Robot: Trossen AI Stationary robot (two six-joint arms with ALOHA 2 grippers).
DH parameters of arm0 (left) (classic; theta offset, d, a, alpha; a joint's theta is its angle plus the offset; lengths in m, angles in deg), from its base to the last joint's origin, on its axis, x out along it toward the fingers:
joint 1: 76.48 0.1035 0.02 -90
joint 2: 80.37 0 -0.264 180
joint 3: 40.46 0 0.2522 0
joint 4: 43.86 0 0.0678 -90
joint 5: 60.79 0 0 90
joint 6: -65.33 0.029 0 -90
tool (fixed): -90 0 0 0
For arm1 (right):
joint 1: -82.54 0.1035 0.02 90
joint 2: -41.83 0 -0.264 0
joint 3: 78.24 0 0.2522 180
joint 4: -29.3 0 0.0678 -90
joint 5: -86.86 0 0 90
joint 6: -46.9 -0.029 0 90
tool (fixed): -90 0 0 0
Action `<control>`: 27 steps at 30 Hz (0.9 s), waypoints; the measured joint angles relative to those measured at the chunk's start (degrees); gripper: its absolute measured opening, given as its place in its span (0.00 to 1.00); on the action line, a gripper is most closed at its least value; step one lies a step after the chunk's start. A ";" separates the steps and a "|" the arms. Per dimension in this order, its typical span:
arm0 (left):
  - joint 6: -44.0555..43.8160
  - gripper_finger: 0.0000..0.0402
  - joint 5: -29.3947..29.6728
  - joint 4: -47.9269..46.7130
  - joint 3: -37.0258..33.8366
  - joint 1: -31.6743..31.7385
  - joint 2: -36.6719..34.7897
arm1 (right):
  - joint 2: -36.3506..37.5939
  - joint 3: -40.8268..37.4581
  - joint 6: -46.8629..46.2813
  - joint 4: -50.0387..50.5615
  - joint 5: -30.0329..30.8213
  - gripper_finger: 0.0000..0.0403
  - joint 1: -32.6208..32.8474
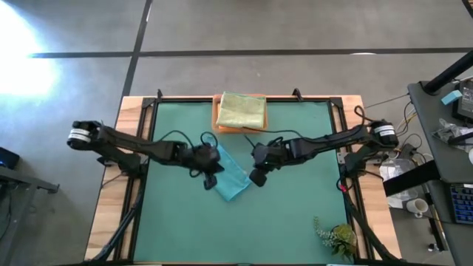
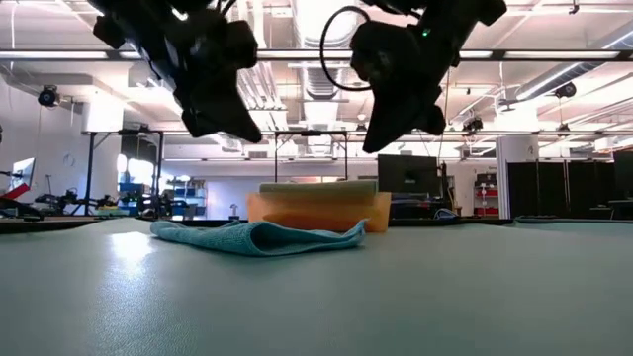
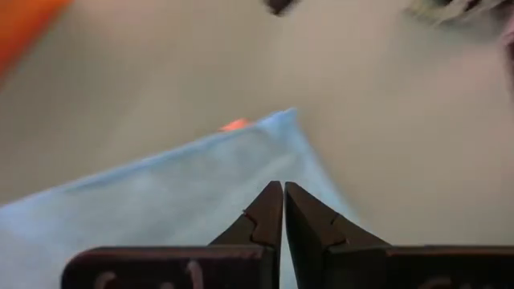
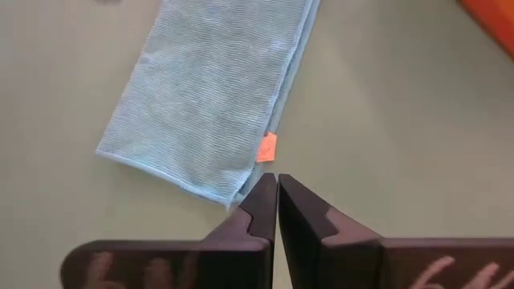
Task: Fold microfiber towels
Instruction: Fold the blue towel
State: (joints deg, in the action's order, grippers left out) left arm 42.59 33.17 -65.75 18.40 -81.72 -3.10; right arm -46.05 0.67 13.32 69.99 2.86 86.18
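Near the middle of the table (image 1: 295, 222) you see a teal towel (image 1: 230, 176) lying folded into a long strip on the green mat (image 1: 288, 207), set at a slant. Your left claw (image 1: 209, 181) hangs just above the strip's near-left part with its fingers pressed together, holding nothing; the left wrist view shows the tips meeting over the towel's blue cloth (image 3: 185, 193). Your right claw (image 1: 258, 178) hangs just beside the strip's right edge, also closed and empty, and its wrist view shows the closed tips close to a towel corner that carries a small orange tag (image 4: 267, 148). From the low view, both claws are clear of the cloth, which lies flat with a soft rolled edge (image 2: 259, 237). At the far edge of the table you have an orange tray (image 1: 216, 118) with a pale green towel (image 1: 242, 111) folded in it. A small plant sprig (image 1: 336, 238) lies at the mat's near-right corner.
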 joint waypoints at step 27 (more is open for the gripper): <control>-15.96 0.00 -0.79 -9.97 3.36 -15.03 17.96 | 1.52 -1.66 6.83 3.10 -0.44 0.02 -0.02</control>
State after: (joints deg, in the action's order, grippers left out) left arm 26.63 32.38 -75.72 21.76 -96.75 14.86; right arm -44.54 -0.99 20.16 73.09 2.42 86.15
